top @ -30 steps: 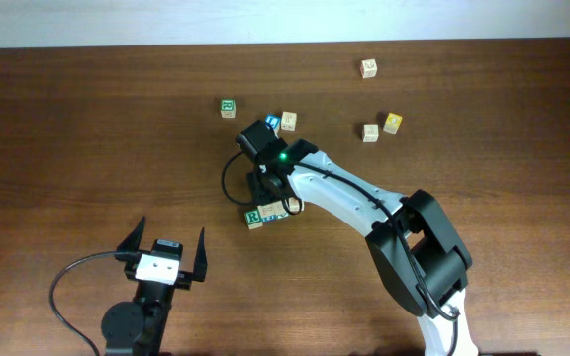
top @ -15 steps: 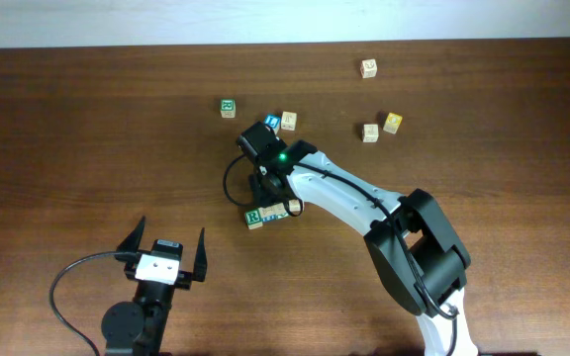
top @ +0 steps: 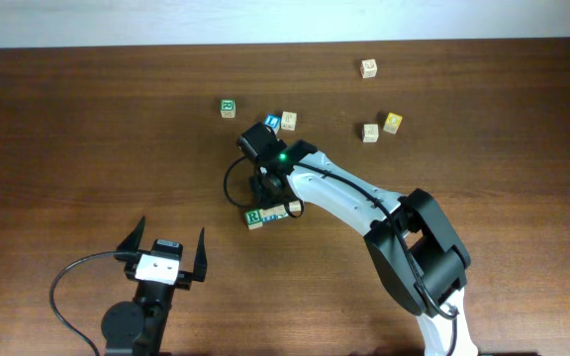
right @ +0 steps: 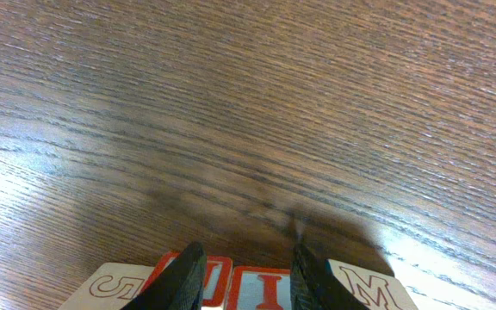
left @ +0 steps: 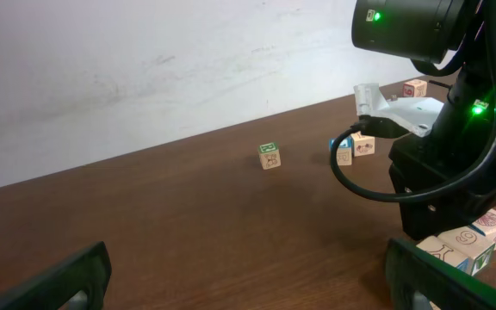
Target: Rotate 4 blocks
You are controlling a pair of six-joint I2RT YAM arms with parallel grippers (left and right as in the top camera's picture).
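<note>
Four blocks lie in a tight row under my right arm. The overhead view shows the green R block (top: pixel 253 217), a teal-marked block (top: pixel 272 213) and a pale one (top: pixel 293 206). In the right wrist view their top faces read S (right: pixel 114 290), a red-bordered face (right: pixel 218 280), a red I (right: pixel 263 288) and M (right: pixel 364 290). My right gripper (right: pixel 248 258) is down on the row, jaws closed to block width around the I block (top: pixel 270 203). Its left finger overlaps the neighbouring face. My left gripper (top: pixel 172 227) stands wide open near the front edge, holding nothing (left: pixel 248 288).
Loose cubes sit farther back: a green-faced one (top: pixel 228 107), a blue-faced one (top: pixel 273 122) beside a pale one (top: pixel 289 120), a yellow-faced one (top: pixel 392 123) next to another pale cube (top: pixel 370 132), and one at the far edge (top: pixel 368 67). The right arm's cable loops beside the row (top: pixel 228 183).
</note>
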